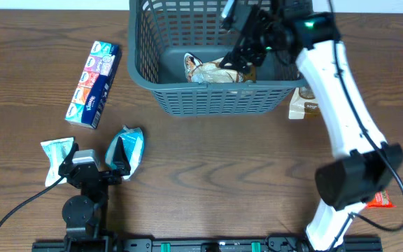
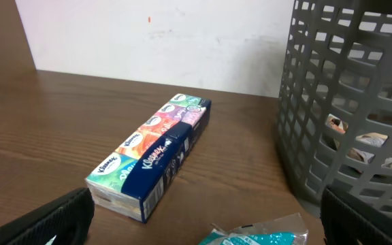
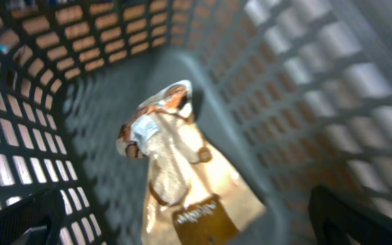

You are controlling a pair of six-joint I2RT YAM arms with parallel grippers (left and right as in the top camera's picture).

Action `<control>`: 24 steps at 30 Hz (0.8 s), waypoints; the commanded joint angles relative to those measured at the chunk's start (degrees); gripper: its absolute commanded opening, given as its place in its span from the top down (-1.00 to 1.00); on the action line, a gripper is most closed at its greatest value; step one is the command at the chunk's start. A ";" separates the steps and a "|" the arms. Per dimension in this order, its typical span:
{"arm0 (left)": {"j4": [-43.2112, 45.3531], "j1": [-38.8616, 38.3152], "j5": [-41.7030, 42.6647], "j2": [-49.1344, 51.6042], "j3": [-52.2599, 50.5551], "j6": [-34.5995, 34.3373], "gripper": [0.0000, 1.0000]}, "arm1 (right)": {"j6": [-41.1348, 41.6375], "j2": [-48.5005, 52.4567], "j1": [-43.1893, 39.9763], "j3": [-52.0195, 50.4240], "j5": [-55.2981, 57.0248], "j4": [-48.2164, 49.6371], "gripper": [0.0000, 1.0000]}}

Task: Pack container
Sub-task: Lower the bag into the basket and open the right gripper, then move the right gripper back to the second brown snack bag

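Dark fingers of the right pincer (image 3: 186,204) frame the wrist view at its two bottom corners. They stand wide apart and grip nothing. Between and below them a brown snack packet (image 3: 182,177) lies flat on the floor of the container (image 1: 208,98), tucked toward the front wall. The container itself stands at the far middle of the desk (image 1: 222,161).

The first risk sits right here. The pincer hangs about level with the rim of the lattice walls, so a slanted exit could hook a finger in a slot and drag or tip the container. A spread finger that dips lower could also catch the loose packet edge and pull it back out. A straight lift looks safest.

Just outside the right wall a beige packet (image 1: 303,103) lies partly under the right arm, where a careless swing may push it away. A red packet (image 1: 382,201) lies by that arm's base.

On the other side, the left pincer (image 2: 206,204) is also spread and empty, low over the desk. A teal packet (image 1: 128,148) lies just beside one finger, and a white and teal one (image 1: 56,154) beside the other. Both look like slick film that could slip from a shallow pinch. Farther off lies the long Kleenex pack (image 2: 152,160), which probably has to be gripped across its narrow side or it could twist loose.
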 commanded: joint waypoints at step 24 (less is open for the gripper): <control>-20.72 -0.22 -1.53 33.09 34.03 1.51 -0.97 | 21.38 -16.46 -37.27 0.66 3.13 -21.81 -0.98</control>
